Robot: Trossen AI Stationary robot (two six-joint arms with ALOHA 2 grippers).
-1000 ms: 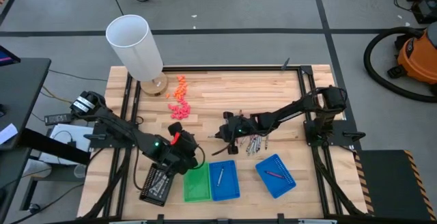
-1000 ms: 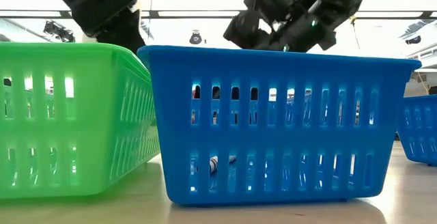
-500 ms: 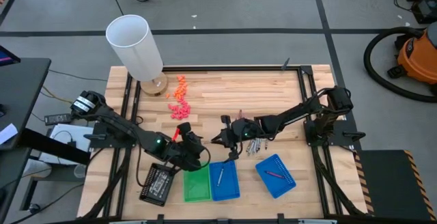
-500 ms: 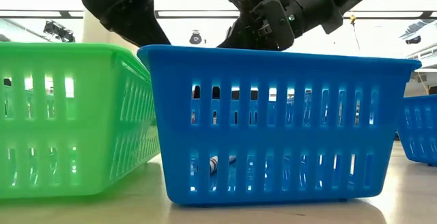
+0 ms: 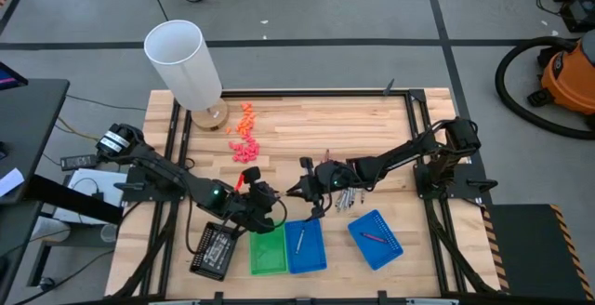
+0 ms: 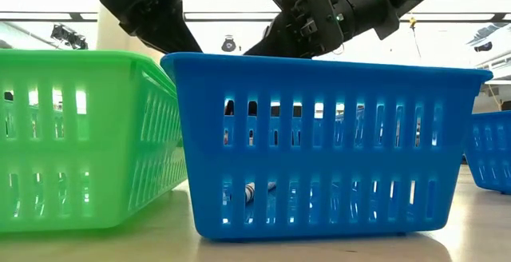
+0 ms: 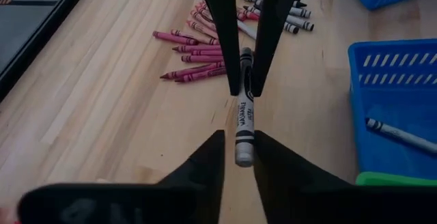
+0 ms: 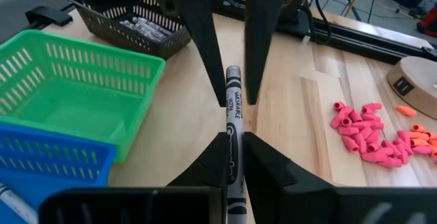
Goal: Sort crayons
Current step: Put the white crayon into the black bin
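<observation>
One grey crayon (image 7: 244, 115) hangs above the wood table between my two grippers, on the far side of the green tray (image 5: 268, 249) and the blue tray (image 5: 305, 245). My left gripper (image 7: 239, 134) is shut on one end and my right gripper (image 8: 234, 136) on the other; the two point at each other. Loose magenta crayons (image 7: 194, 53) and grey crayons (image 7: 287, 19) lie flat on the table behind the right gripper. A grey crayon (image 7: 399, 134) lies in the blue tray, and a magenta one (image 5: 372, 237) in the second blue tray (image 5: 386, 249). My left gripper has the crayon's end nearest it (image 7: 244, 157) between its two fingers. It comes from the table's left, slanting down, with the crayon in line with the fingers. The crayon is clear of the table. My right gripper pinches the crayon's other end (image 8: 234, 149) between its two fingers. It comes from the table's right, slanting down, and the crayon sticks out forward past the fingertips (image 8: 220, 145). The crayon hangs roughly level above the bare wood.
A black basket (image 5: 212, 249) holding crayons stands left of the green tray. Chunky pink and orange bits (image 5: 244, 142) lie at the far left next to a white cylinder on a round wooden base (image 5: 181, 59). Bare wood shows at the far right.
My left gripper has moved only a little. My right gripper has come from the crayon pile toward the near edge and tipped, meeting the left one. Both have kept still over the last half second.
</observation>
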